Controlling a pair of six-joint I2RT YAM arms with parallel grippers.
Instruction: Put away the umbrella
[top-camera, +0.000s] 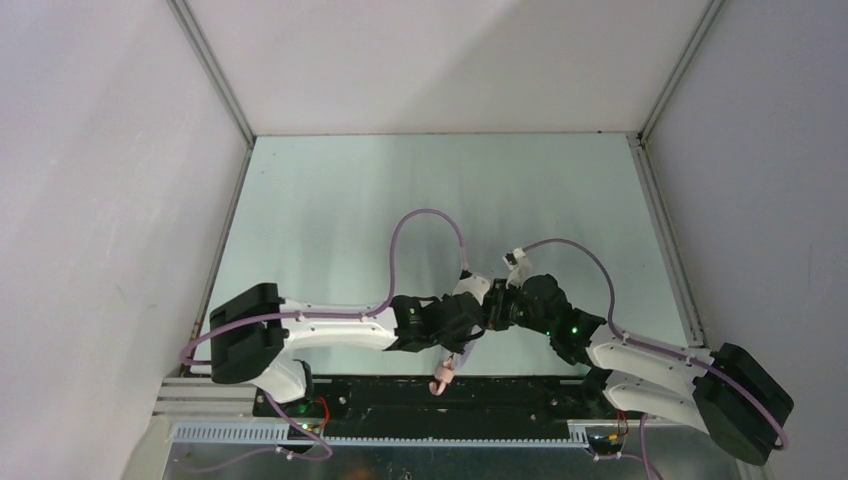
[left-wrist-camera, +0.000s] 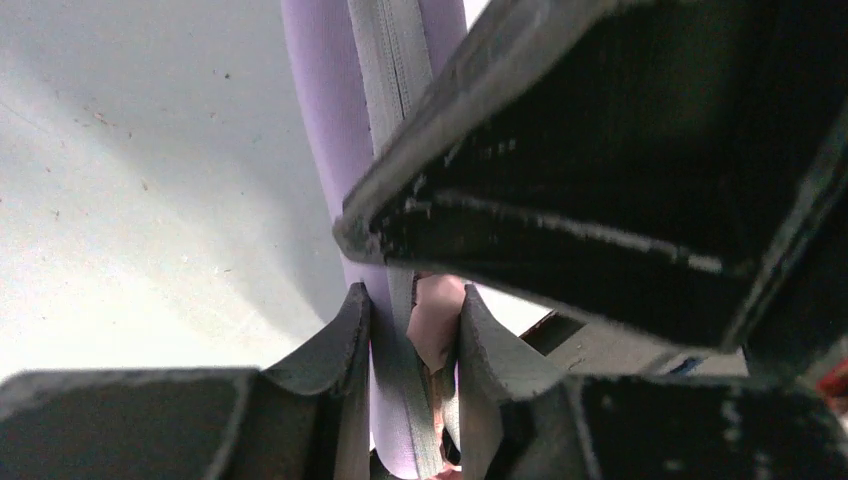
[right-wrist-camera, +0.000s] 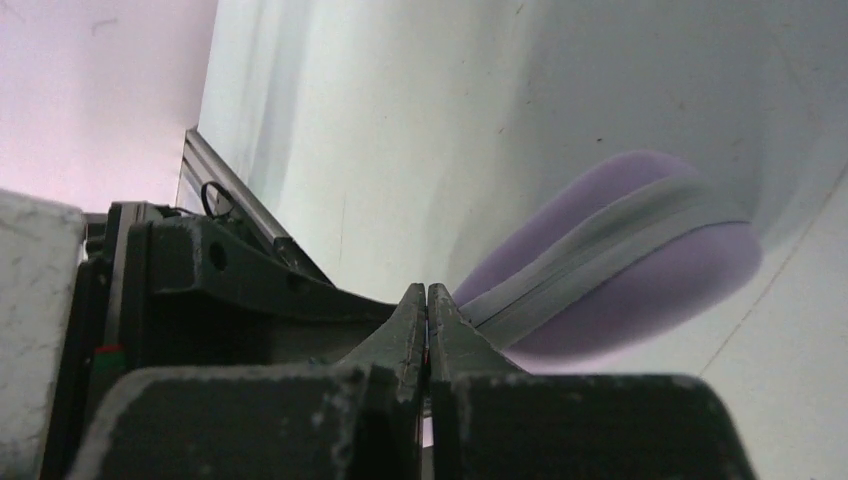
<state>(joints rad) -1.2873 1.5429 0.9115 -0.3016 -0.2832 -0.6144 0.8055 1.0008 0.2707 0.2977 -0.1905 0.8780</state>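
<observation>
Closest to us in the left wrist view, the left gripper has its two dark fingers pressed on either side of the lilac case. They pinch its grey zip band together with a soft pink bit of the umbrella that pokes out there. In the right wrist view the right gripper is clenched tight, jaw against jaw, at the near end of the case. We cannot tell whether anything, such as a zip pull, is caught between them. From above, both grippers meet at lower centre of the frame, and a small pink piece hangs just below them; we take it for the umbrella's handle or strap. We judge the task well along: the umbrella sits mostly inside the case and the zip looks closed along the stretch we see. The pink end is not yet tucked in, so that end is left to close. The table is pale, greenish-white and finely speckled. Plain white walls with metal corner rails enclose it on three sides, and a black base strip runs along the bottom.
</observation>
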